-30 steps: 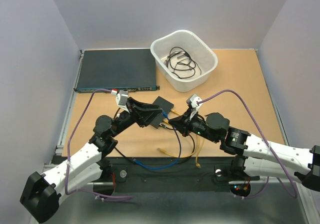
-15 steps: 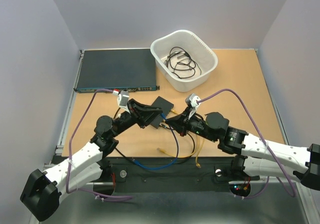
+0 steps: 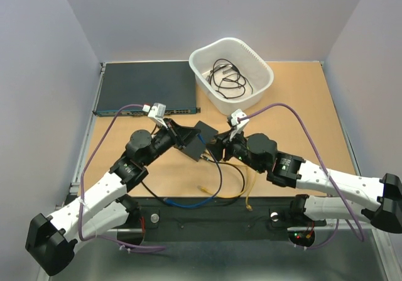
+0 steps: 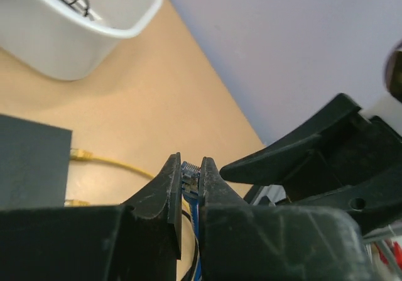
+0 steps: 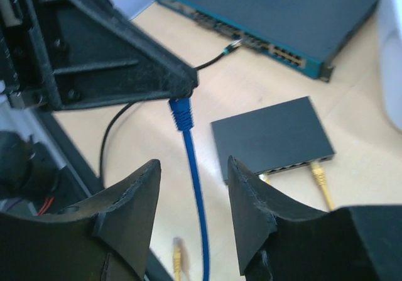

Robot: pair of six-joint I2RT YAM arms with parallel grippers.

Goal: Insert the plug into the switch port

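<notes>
The blue plug [image 4: 190, 173] is pinched between the fingertips of my left gripper [image 4: 190, 163], which is shut on it above the table. From my right wrist view, its blue boot [image 5: 181, 114] hangs below the left fingers [image 5: 169, 83], and the blue cable [image 5: 198, 199] drops between the jaws of my open right gripper [image 5: 193, 163], touching neither. The small black switch [image 5: 271, 136] lies beyond, its row of ports [image 5: 292, 166] facing me, with yellow plugs [image 5: 319, 176] in it. From the top, both grippers [image 3: 196, 146] [image 3: 215, 146] meet beside the switch [image 3: 206, 129].
A wide dark rack unit [image 3: 144, 85] sits at the back left with a black cable [image 5: 217, 58] plugged in. A white bin [image 3: 201, 56] of black cables stands at the back. Loose yellow plugs [image 3: 204, 188] and cable loops lie by the near edge.
My left gripper has closed on the blue plug and lowered a little. My right gripper, shut before, has opened and released the blue cable.
</notes>
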